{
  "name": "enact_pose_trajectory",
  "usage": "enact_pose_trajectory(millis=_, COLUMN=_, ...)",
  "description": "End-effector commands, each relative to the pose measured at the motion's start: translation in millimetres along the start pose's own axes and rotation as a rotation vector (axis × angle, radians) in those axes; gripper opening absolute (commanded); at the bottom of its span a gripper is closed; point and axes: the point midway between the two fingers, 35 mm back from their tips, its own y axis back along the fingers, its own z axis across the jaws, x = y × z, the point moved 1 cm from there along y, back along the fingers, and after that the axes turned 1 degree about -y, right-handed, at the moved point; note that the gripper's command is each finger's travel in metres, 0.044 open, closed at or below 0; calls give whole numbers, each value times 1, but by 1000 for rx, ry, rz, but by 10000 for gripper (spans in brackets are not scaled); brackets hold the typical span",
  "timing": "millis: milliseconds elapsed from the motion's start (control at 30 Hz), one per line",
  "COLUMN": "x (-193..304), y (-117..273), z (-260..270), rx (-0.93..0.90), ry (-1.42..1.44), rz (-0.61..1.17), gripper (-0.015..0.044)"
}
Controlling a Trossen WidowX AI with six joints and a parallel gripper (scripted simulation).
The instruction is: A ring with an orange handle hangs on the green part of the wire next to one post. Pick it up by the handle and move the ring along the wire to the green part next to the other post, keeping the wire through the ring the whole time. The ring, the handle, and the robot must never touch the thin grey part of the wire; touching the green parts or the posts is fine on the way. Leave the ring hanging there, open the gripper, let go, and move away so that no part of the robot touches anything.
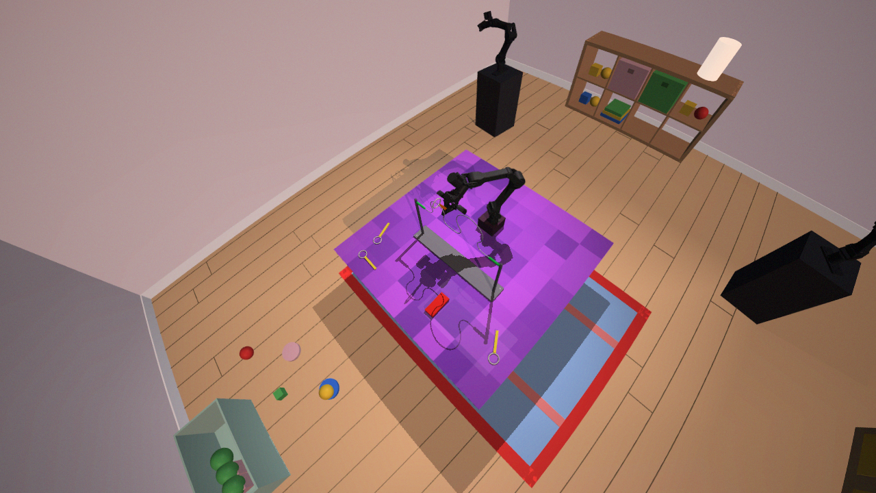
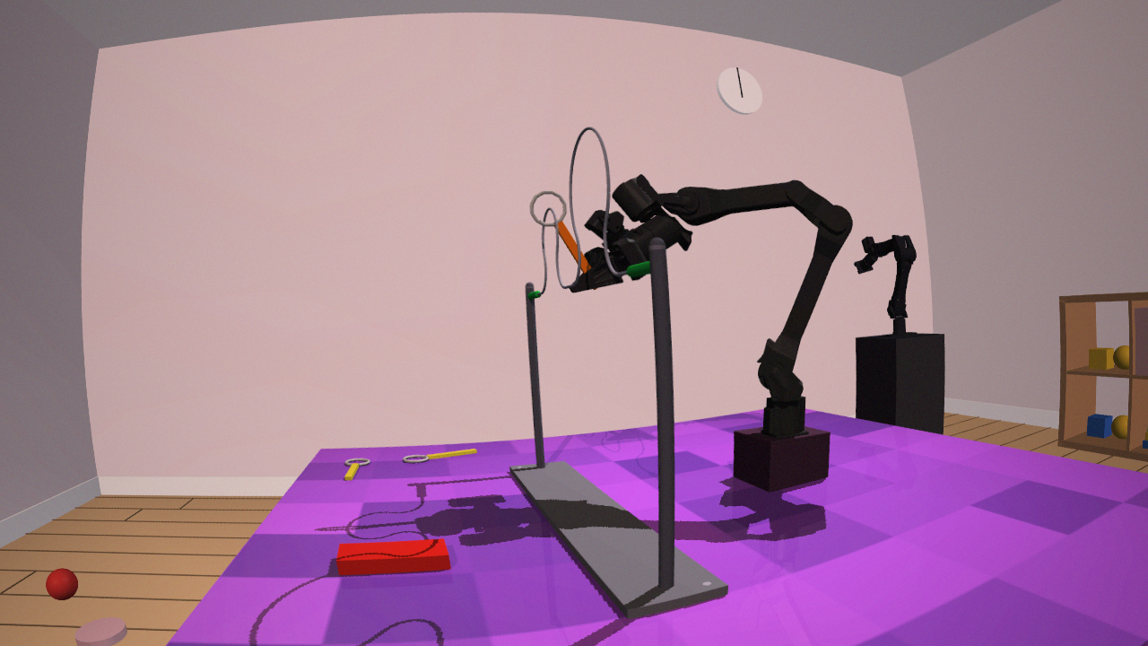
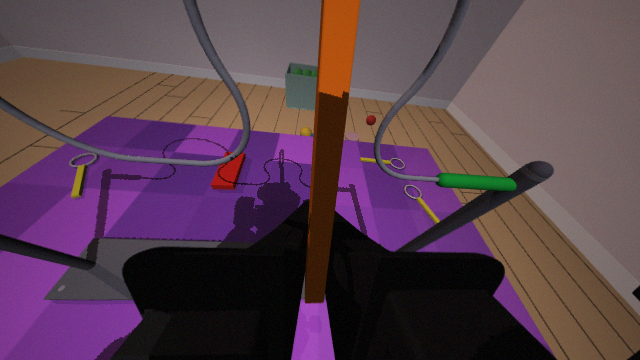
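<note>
One gripper (image 1: 445, 209) (image 2: 584, 275) (image 3: 314, 207) is clamping the orange handle (image 1: 442, 206) (image 2: 571, 245) (image 3: 330, 125), which is slanting toward the upper left of the exterior frame, where the ring (image 1: 436, 199) (image 2: 533, 210) is sitting around the smaller bend's top, the tall grey loop (image 2: 589, 128) standing to its right.

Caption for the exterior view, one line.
Gripper clamps the orange handle, its ring raised beside the wire's tall loop.
</note>
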Motion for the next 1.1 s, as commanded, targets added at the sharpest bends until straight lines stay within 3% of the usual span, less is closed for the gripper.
enact_pose_trajectory(millis=0, x=1, y=-1, z=-5, rx=48, ry=84, rz=0, gripper=-150)
enact_pose_trajectory(millis=1067, x=-14, y=7, z=-41, rx=380, ry=658, rz=-19, gripper=-150)
